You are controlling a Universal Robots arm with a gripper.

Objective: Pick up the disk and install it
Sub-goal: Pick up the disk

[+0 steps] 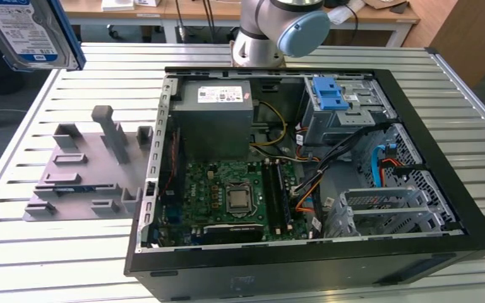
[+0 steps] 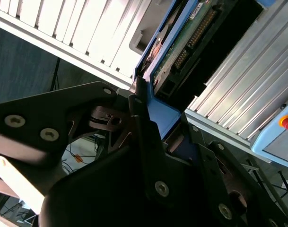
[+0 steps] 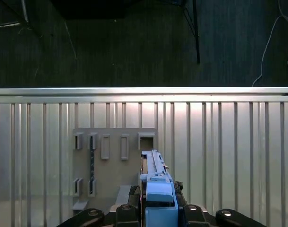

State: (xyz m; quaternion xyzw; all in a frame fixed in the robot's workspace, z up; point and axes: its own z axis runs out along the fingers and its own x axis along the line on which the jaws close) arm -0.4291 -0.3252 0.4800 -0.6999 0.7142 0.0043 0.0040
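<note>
Pickup looks done, transfer in hand: the gripper is clenched on the blue-framed disk, held aloft beyond the open computer case towards the exterior view's left, so installing calls for alignment with that case's drive cage.

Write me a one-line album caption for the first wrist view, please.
The hand holds the blue-framed disk on edge above a grey slotted fixture on the ribbed metal table.
</note>
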